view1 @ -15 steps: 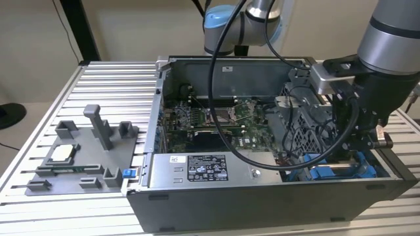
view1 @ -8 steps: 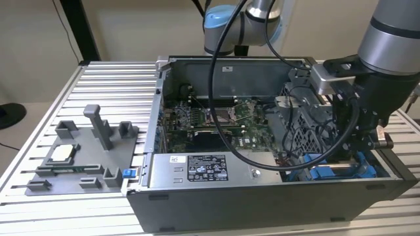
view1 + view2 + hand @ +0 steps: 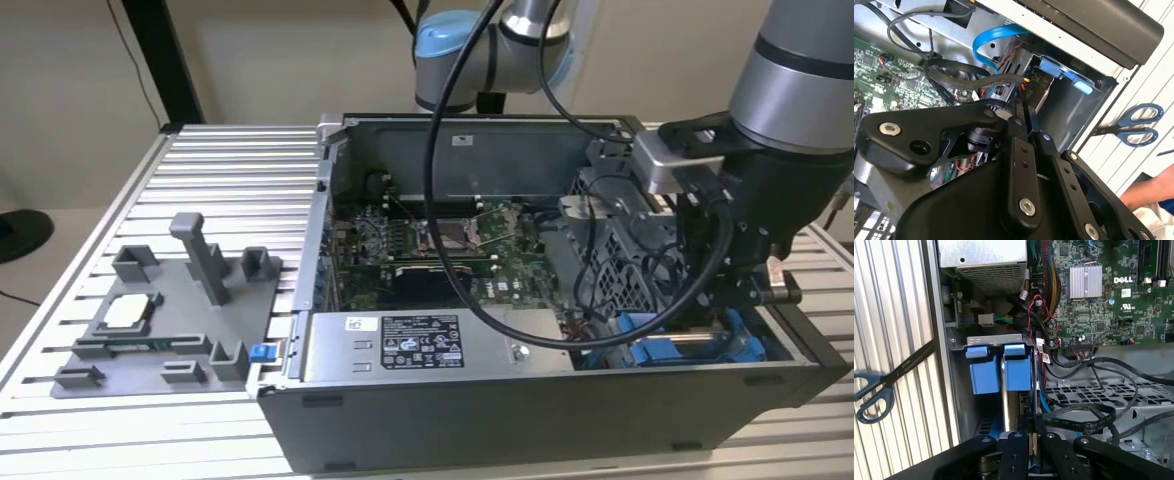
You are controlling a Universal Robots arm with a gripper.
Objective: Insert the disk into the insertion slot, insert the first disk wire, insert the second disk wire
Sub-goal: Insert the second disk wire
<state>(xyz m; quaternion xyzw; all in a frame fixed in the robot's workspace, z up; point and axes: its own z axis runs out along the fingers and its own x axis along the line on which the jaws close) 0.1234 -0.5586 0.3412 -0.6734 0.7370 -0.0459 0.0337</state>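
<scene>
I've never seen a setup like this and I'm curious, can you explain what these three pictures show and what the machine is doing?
A robot arm is working inside an open computer case on a slatted metal table. One picture comes from a camera off the arm; the other two ride near its wrist. Its pincer reaches down by the blue-tabbed drive slot, closed on a black cable. Scissors lie beside the case. A grey parts holder sits at the exterior view's left.

The exterior view looks down from in front at the whole open computer case (image 3: 534,390) on the bench (image 3: 200,170). Both wrist views sit close over the tool (image 3: 1034,440), sharing the blue-tabbed drive bay (image 3: 999,370) and scissors (image 3: 1134,125).
</scene>
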